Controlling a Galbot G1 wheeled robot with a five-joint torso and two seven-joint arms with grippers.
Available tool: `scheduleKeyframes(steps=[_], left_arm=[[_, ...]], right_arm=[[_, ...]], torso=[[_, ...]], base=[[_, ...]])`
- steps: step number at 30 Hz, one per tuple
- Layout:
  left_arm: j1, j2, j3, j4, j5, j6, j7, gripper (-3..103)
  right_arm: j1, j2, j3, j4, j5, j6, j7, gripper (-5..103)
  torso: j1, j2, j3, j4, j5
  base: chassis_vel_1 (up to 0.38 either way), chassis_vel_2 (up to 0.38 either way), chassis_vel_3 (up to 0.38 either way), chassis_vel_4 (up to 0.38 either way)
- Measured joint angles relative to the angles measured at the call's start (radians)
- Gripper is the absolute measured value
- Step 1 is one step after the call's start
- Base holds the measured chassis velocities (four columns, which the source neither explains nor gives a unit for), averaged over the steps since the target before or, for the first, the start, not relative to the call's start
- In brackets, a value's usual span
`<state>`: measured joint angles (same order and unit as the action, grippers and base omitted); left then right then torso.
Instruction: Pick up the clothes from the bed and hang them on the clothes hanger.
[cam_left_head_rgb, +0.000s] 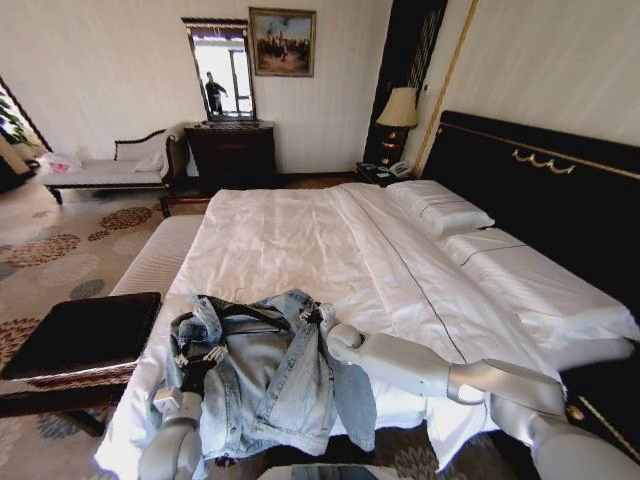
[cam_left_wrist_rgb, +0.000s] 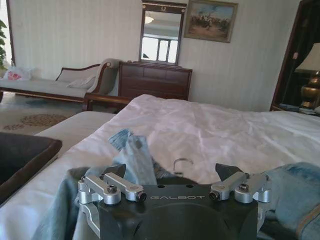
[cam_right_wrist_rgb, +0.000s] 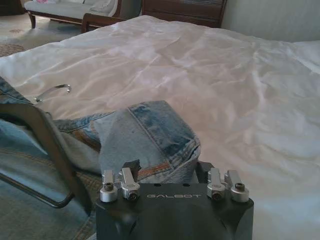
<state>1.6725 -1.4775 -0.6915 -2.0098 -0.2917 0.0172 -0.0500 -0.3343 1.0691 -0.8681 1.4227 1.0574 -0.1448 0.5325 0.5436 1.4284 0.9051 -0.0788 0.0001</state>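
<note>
While the bed (cam_left_head_rgb: 300, 235) is stretching wide and bare toward the upper right of the frame, the denim jacket (cam_left_head_rgb: 265, 375) is lying bunched at its lower-left edge, partly hanging over it, on the black hanger (cam_right_wrist_rgb: 47, 145). The left claw (cam_left_head_rgb: 185, 375) is standing open at the jacket's left side, cloth between its fingers. The right claw (cam_right_wrist_rgb: 170, 167) is closing on a denim fold at the jacket's right side.

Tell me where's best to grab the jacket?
Probably the collar end of the jacket, which lies toward the dresser. Its denim bunches up in raised folds around the hanger, easier to pinch than the flat back. Come in from the bed's near long side, where both hands already sit.
</note>
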Motion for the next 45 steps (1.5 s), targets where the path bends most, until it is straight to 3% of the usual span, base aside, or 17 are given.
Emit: scheduleKeyframes(steps=[3,4,6,8,11,18,21,26,34,38,45], left_arm=[[0.008,-0.015,-0.034,0.039,-0.005,-0.030,-0.012,100],[0.008,-0.015,-0.034,0.039,-0.005,-0.030,-0.012,100],[0.022,-0.020,-0.065,0.069,-0.022,-0.061,-0.023,100],[0.028,-0.020,-0.072,0.076,-0.026,-0.070,-0.025,100],[0.041,-0.025,-0.099,0.102,-0.031,-0.102,-0.034,100],[0.026,-0.033,-0.167,0.127,-0.075,-0.106,-0.079,100],[0.020,-0.028,-0.212,0.150,-0.074,-0.093,-0.120,100],[0.020,-0.025,-0.228,0.158,-0.082,-0.088,-0.133,100],[0.013,-0.029,-0.233,0.148,-0.100,-0.081,-0.134,100],[-0.007,-0.028,-0.259,0.160,-0.138,-0.077,-0.136,100],[-0.045,-0.021,-0.304,0.194,-0.186,-0.059,-0.153,100]], right_arm=[[-0.007,-0.010,0.007,0.016,-0.013,0.014,-0.019,48],[-0.007,-0.010,0.007,0.016,-0.013,0.014,-0.019,48],[-0.011,-0.021,0.012,0.031,-0.019,0.019,-0.022,37],[-0.012,-0.025,0.013,0.034,-0.020,0.020,-0.022,37],[-0.018,-0.040,0.023,0.047,-0.029,0.024,-0.023,21],[-0.029,-0.070,0.034,0.115,-0.035,0.070,-0.055,2],[-0.063,-0.087,0.036,0.209,-0.037,0.205,-0.205,1],[-0.112,-0.064,0.012,0.265,-0.053,0.296,-0.298,1],[-0.124,0.025,-0.110,0.213,-0.090,0.316,-0.305,1],[-0.094,0.119,-0.198,0.144,-0.092,0.318,-0.288,1],[-0.027,0.216,-0.312,0.083,-0.068,0.317,-0.256,1]], torso=[[0.000,0.000,0.000,0.0000,-0.0003],[0.000,0.000,0.000,0.0000,-0.0003],[0.000,0.000,0.000,0.0000,-0.0002],[0.000,0.000,0.000,0.0000,-0.0002],[0.000,0.000,0.000,0.0000,-0.0002],[0.000,0.000,0.000,-0.0003,-0.0002],[0.000,0.000,0.000,-0.0001,-0.0002],[0.000,0.000,0.000,-0.0002,-0.0001],[0.000,0.000,0.000,-0.0002,-0.0003],[0.000,0.000,0.000,0.0000,-0.0004],[0.000,0.000,0.000,0.0000,-0.0004]], base=[[0.000,0.000,0.000,0.000],[0.000,0.000,0.000,0.000],[0.000,0.000,0.000,0.000],[0.000,0.000,0.000,0.000],[0.000,0.000,0.000,0.000],[0.000,0.000,0.000,0.000],[0.000,0.000,0.000,0.000],[0.000,0.000,0.000,0.000],[0.000,0.000,0.000,0.000],[0.000,0.000,0.000,0.000],[0.000,0.000,0.000,0.000]])
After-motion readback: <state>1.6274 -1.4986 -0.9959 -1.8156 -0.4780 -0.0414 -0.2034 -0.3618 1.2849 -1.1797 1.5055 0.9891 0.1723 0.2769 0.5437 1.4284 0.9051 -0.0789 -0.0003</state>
